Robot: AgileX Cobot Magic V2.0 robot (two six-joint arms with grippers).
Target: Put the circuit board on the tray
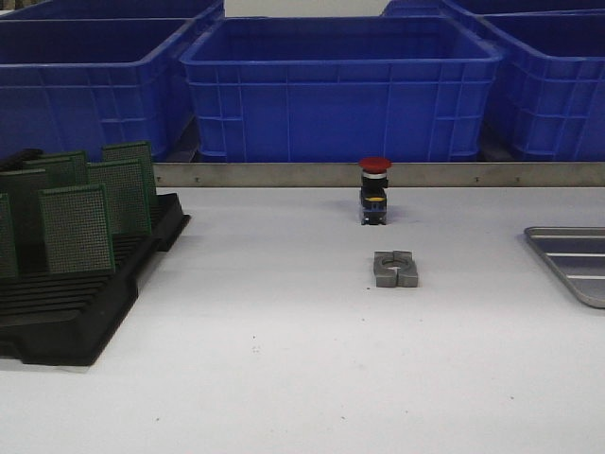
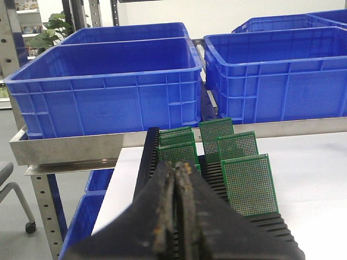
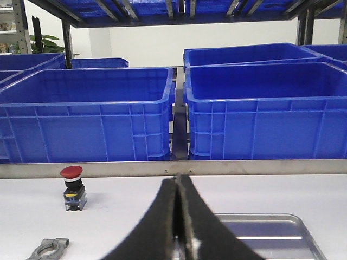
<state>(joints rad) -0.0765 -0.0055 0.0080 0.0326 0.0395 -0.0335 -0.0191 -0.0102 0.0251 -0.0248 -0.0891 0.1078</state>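
Several green circuit boards (image 1: 76,229) stand upright in a black slotted rack (image 1: 85,303) at the table's left. The silver tray (image 1: 579,260) lies at the right edge, cut off by the frame. Neither gripper shows in the front view. In the left wrist view my left gripper (image 2: 176,169) is shut with nothing in it, just short of the rack (image 2: 271,225) and its circuit boards (image 2: 246,184). In the right wrist view my right gripper (image 3: 177,181) is shut and empty, with the tray (image 3: 271,233) beside and beyond it.
A red-capped push button (image 1: 374,191) stands mid-table, a grey metal clamp (image 1: 395,269) lies in front of it. Big blue crates (image 1: 340,85) sit behind a metal rail (image 1: 378,174) along the table's far edge.
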